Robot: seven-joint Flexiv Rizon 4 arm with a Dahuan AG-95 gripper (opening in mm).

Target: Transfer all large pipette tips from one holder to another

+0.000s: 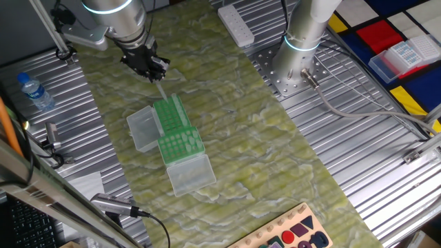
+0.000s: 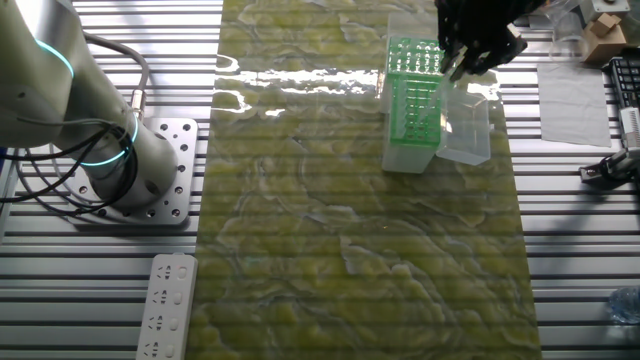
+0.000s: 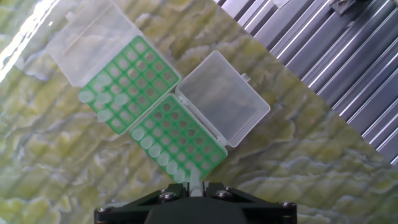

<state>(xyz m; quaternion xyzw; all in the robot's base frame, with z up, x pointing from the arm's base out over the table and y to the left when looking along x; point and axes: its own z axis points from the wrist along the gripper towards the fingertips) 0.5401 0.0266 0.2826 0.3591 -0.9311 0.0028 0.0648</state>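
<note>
Even, fairly bright overhead light fills all three views, with soft, faint shadows. In the other fixed view a white glare band crosses the green mat toward 12 o'clock, washing out its pattern. The hand view shows a bright sheen at 10 o'clock and slight softness at the bottom edge, where the gripper sits close. Both fixed views look a little grainy.

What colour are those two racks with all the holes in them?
Green, with clear hinged lids; the racks show best in the hand view.
</note>
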